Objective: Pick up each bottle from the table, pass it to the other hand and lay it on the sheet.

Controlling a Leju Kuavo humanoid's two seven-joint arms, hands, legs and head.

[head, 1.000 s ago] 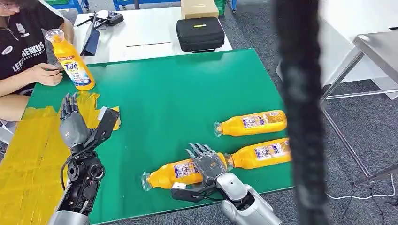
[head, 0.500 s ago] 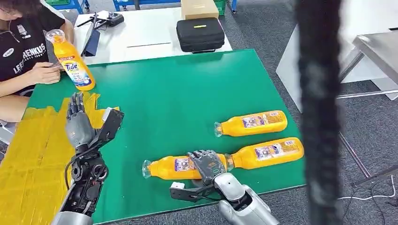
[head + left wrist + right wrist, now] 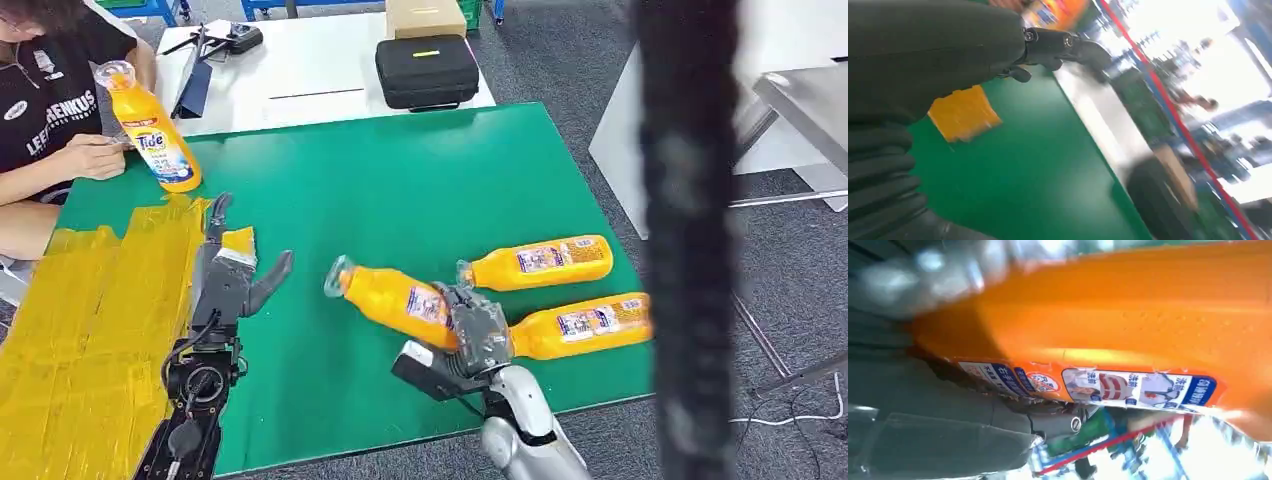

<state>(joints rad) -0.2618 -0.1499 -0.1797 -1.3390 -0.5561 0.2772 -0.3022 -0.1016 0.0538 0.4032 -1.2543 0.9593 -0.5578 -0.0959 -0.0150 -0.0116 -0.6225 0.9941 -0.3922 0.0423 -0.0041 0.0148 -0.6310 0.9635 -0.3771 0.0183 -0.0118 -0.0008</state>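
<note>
Your workspace is a green table (image 3: 420,180) with a yellow sheet (image 3: 90,320) taped along its left side, a white table behind it and grey carpet around. Nearest you, the right hand (image 3: 478,335) has its fingers wrapped around the base end of an orange detergent bottle (image 3: 395,298), which is raised off the green surface and tilted, its clear cap pointing toward the left hand. In the right wrist view the bottle's label (image 3: 1088,385) lies tight against the palm, but blur hides the fingertips, so you probably cannot trust that view for how deep the hold is. A grasp that far from the bottle's middle lets the cap end sag or swing, and it could slip out during the pass. The left hand (image 3: 232,275) waits over the sheet's edge with fingers apart and nothing in them, well short of the bottle; if it closes early or off-centre it may knock the bottle down. Just beside the right hand lie two more bottles (image 3: 535,262) (image 3: 580,325), which the wrist could nudge and set rolling toward the table's edge. Farther back a Tide bottle (image 3: 152,130) stands upright by the sheet's far corner, near a seated person's hand (image 3: 95,155); a wide left-arm swing could tip it.
</note>
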